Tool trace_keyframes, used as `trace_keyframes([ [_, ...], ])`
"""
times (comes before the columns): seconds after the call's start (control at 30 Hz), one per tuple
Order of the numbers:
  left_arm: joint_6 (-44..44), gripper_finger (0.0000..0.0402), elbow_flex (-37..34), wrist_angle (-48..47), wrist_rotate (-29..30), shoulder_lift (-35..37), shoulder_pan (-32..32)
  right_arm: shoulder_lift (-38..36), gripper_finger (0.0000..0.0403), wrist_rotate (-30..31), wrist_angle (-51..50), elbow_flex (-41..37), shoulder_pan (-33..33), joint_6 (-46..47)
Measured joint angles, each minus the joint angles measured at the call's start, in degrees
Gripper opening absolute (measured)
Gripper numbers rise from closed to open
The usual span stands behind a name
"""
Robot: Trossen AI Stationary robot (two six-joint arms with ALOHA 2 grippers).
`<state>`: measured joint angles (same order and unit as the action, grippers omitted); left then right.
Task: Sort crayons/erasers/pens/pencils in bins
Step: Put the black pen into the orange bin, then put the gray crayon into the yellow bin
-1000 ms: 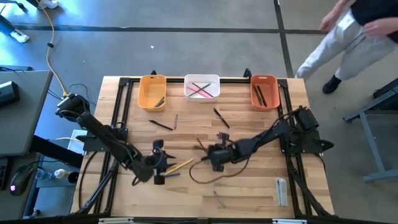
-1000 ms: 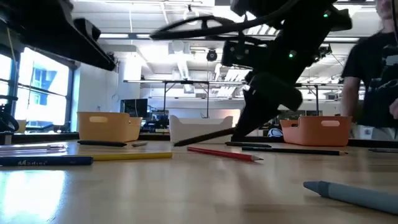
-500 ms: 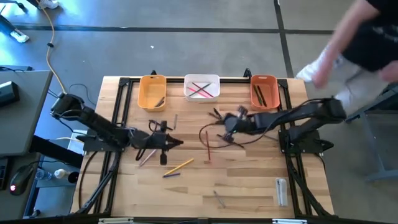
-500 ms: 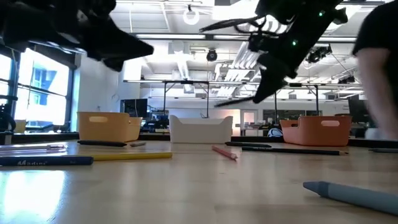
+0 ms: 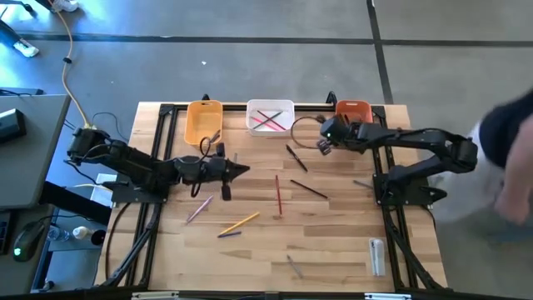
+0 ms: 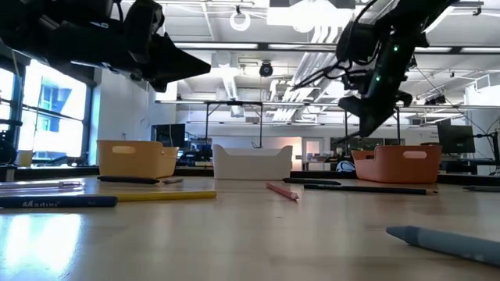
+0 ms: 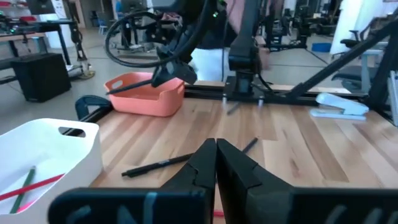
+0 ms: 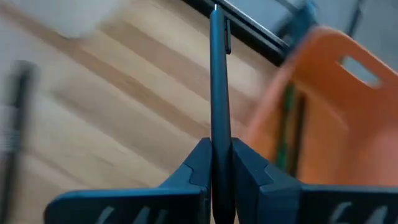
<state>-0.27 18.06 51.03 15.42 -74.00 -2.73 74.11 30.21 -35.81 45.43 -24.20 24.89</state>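
Carrying a dark pen (image 8: 217,93) pinched between its closed fingers, the right tool (image 5: 326,133) hung beside the red-orange bin (image 5: 353,109), ready to drop it; left tool (image 5: 237,170) was shut, empty

**The colours around my pincers**

My right gripper (image 8: 221,163) is dark, near black, and so is the slim pen (image 8: 217,74) in it. Beside it sits the red-orange bin (image 5: 353,121). The white bin (image 5: 271,117) holds pink, red and green pencils (image 5: 268,120). The third bin is yellow-orange (image 5: 203,123). My table (image 5: 333,233) is pale wood in light and tan strips, framed in black. On it lie a red pencil (image 5: 278,193), a pink one (image 5: 198,209), a yellow one (image 5: 239,222) and a black pen (image 5: 308,189). My left gripper (image 7: 216,163) is black too.
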Motion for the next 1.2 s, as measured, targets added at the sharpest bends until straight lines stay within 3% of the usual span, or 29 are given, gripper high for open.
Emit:
trace_keyframes([
  [0.23, -0.58, 0.0, 0.0, 0.28, -1.16, -0.02, -1.17, -0.65, 0.0016, 4.03, -9.46, 0.72, -9.63, 4.74],
  [0.57, -0.58, 0.0, 0.0, 0.26, -1.36, -0.02, -1.17, 0.19, 0.0016, -0.47, -2.6, -4.52, -18.8, 3.27],
  [0.73, -0.58, 0.0, 0.0, -0.12, -1.37, -0.02, -1.17, 0.19, 0.0037, -0.76, -2.17, -5.05, -20.05, 2.91],
  [1.03, -0.58, 0.0, 0.0, -0.68, -1.38, -0.02, -1.17, 0.14, 0.0134, -2.38, -2.37, -5.05, -20.07, -1.84],
  [1.2, 1.33, 0.0, 0.0, -1.42, -1.38, -0.02, -1.17, -2.99, 0.0121, -4.35, -4.79, -5.05, -17.13, -5.56],
])
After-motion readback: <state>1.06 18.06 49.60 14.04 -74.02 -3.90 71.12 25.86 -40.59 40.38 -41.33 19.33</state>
